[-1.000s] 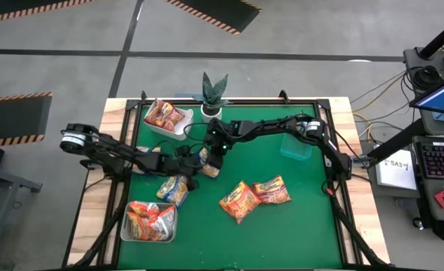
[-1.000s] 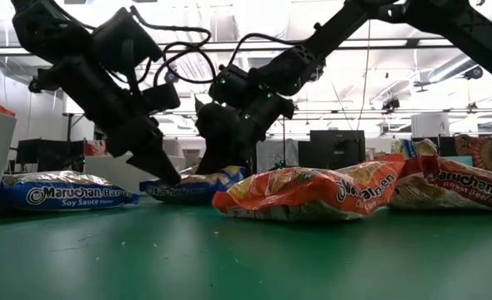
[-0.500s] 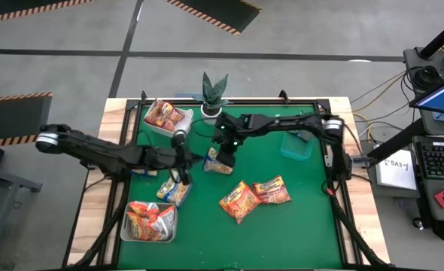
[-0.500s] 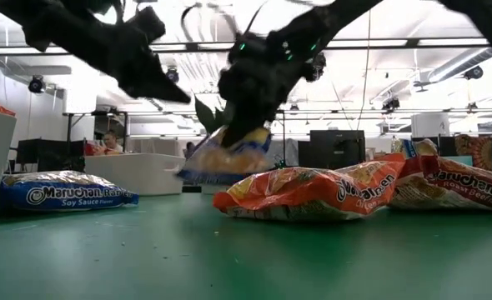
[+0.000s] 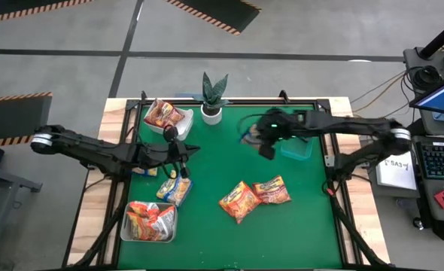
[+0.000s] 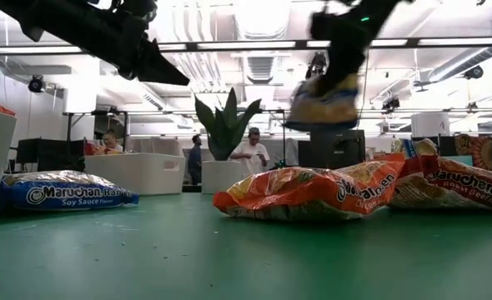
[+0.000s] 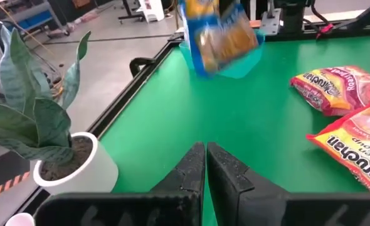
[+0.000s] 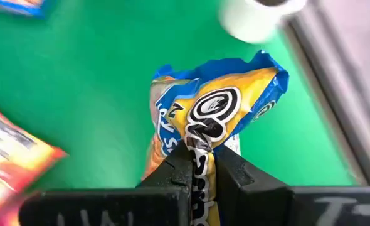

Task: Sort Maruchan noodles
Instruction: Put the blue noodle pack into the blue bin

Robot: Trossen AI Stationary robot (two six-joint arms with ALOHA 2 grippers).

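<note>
My right gripper [image 8: 202, 166] is shut on a blue-and-yellow Maruchan packet [image 8: 216, 113], high above the table's far right part [image 5: 263, 143], beside a teal bin [image 5: 296, 147]. The low view shows that packet [image 6: 321, 104] in the air, and the left wrist view shows it too [image 7: 219, 34]. My left gripper [image 7: 206, 157] is shut and empty, raised over the table's left half [image 5: 192, 149]. Two orange-red packets [image 5: 239, 200] [image 5: 272, 190] lie flat mid-table. Blue packets [image 5: 174, 190] lie flat near the left edge. My right gripper pinches the blue-and-yellow packet between its two fingers at one crinkled end [image 8: 200, 141], coming from above and pointing down. The packet hangs below the fingers, lifted clear of the table.
A white tray of red packets [image 5: 165, 117] and a potted plant [image 5: 213, 94] stand at the far left. A tray with orange-red packets [image 5: 150, 220] sits at the near left corner. People stand in the room beyond the table [image 6: 250, 154]. Bare green mat lies at the near right.
My right gripper has lifted the blue-and-yellow packet off the table's middle and carried it toward the right edge, up to the teal bin. My left gripper has risen from the table beside that packet.
</note>
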